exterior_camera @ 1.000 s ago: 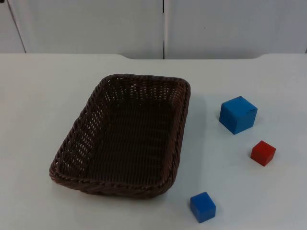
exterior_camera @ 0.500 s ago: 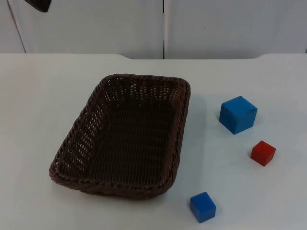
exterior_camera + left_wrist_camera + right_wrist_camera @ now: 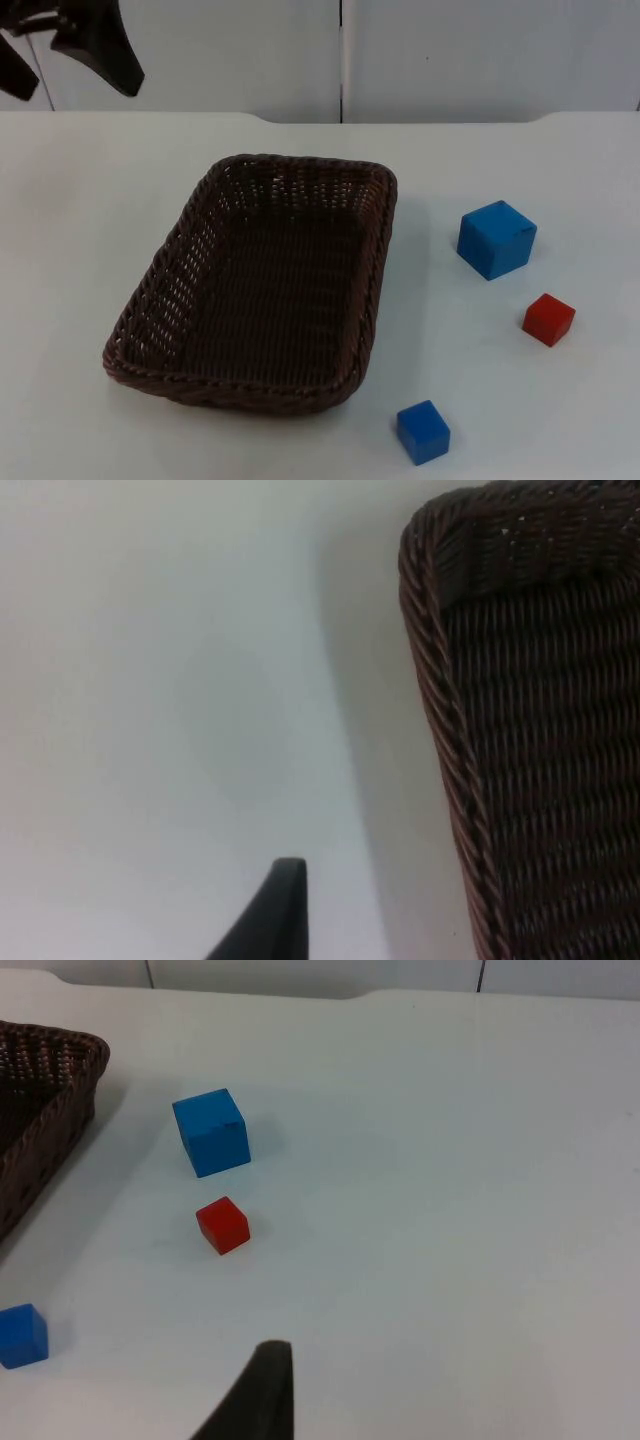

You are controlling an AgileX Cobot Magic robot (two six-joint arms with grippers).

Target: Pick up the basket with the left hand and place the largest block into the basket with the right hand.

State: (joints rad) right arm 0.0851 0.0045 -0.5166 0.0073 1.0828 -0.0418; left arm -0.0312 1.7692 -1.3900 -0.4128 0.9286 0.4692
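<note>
Left gripper [image 3: 65, 60] at far left, above tabletop [image 3: 520, 160], jaws spread, empty. Basket [image 3: 262, 285] rests centre-left. Approach basket's left rim, straddle wall squarely before closing. Largest blue block [image 3: 496, 239] right of basket. Right gripper waits; jaw state indeterminable.

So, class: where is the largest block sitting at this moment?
In the top view the large blue block sits on the white table to the right of the brown basket, apart from it, with the small red block nearest.
</note>
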